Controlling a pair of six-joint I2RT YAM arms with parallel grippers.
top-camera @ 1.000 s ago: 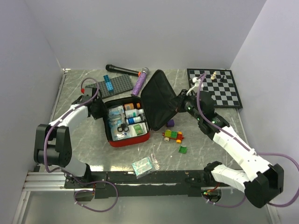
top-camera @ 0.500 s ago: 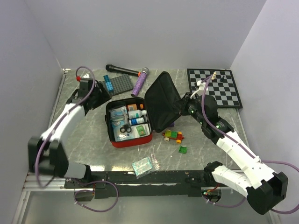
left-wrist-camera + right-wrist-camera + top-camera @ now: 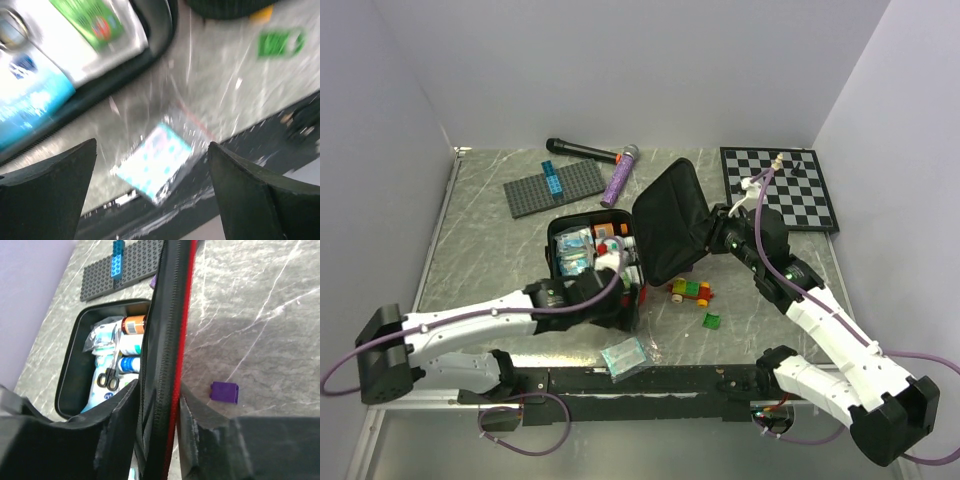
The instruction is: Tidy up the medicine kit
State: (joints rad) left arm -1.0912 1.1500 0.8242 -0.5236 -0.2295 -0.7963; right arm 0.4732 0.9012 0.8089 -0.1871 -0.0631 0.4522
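Medicine kit [image 3: 670, 225]: lies open near the middle of the tabletop [image 3: 470, 250], tray flat, lid [image 3: 162, 340] tilted up at the tray's 3 o'clock side, black lining facing the tray. Holds scissors [image 3: 107, 377], an orange-capped bottle [image 3: 134, 324], further bottles and packets.

Right pincer [image 3: 157, 407]: clamps the lid's zip edge, one finger [image 3: 120, 425] on the lining side, the other on the red outside.

Left pincer [image 3: 152, 145]: gapes wide and grips nothing, hovering at 6 o'clock of the tray, above a clear sachet [image 3: 152, 170] with a white-and-teal packet inside. Wrist view blurred; no contact with the sachet.

At 12 o'clock of the kit: grey baseplate [image 3: 555, 185] carrying a blue brick [image 3: 118, 250], a purple glitter tube [image 3: 618, 175] and a black microphone [image 3: 582, 150]. At 2 o'clock: chessboard [image 3: 780, 188]. At 4 o'clock: toy car [image 3: 690, 291] and green block [image 3: 713, 320]. Just beside the lid's outer face: purple block [image 3: 224, 391].
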